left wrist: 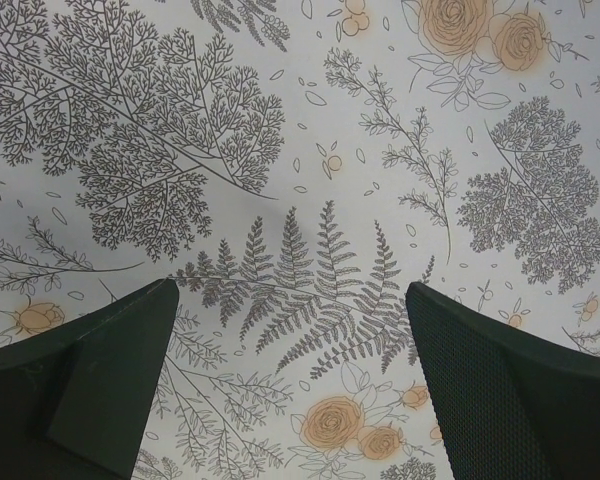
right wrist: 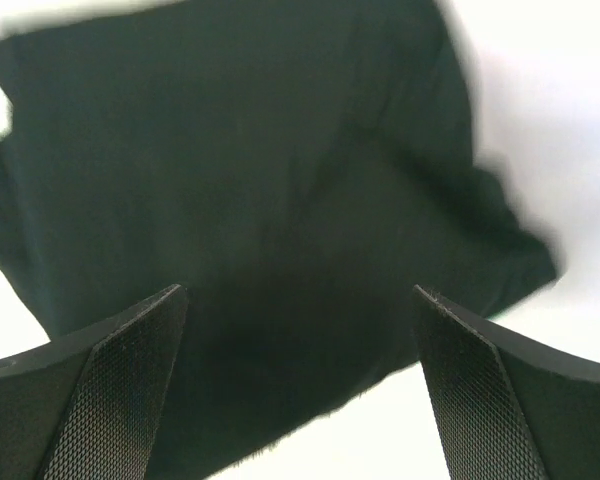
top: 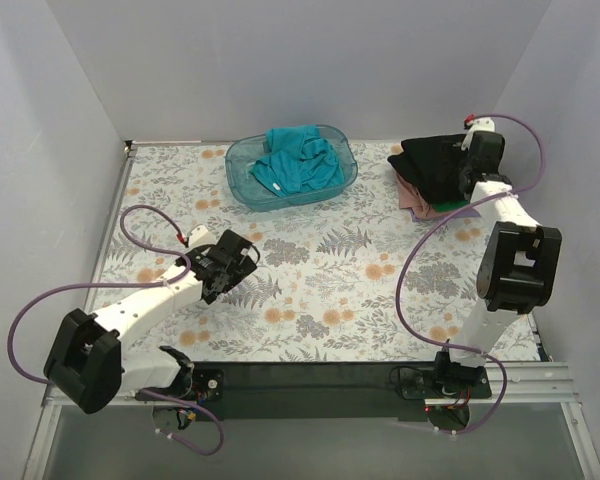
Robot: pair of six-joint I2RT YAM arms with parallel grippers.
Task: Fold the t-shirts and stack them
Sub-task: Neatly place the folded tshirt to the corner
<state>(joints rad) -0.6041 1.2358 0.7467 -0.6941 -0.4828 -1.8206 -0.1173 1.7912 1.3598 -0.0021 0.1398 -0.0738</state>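
A black t-shirt point(top: 432, 163) lies folded on top of a small stack at the back right. A pink-brown cloth point(top: 413, 198) and a thin green edge point(top: 447, 210) show beneath it. My right gripper point(top: 472, 172) hovers over the black shirt's right side, open and empty. In the right wrist view the black shirt point(right wrist: 270, 190) fills the space between the spread fingers point(right wrist: 110, 380) of that gripper point(right wrist: 298, 300). A crumpled teal t-shirt point(top: 295, 160) lies in the tub. My left gripper point(top: 238, 255) is open and empty over the bare tablecloth, as the left wrist view point(left wrist: 290, 290) also shows.
The translucent blue tub point(top: 242, 185) stands at the back centre. The floral tablecloth point(top: 330, 280) covers the table. Grey walls close in the left, back and right sides. A purple cloth corner point(top: 466, 212) sticks out under the stack.
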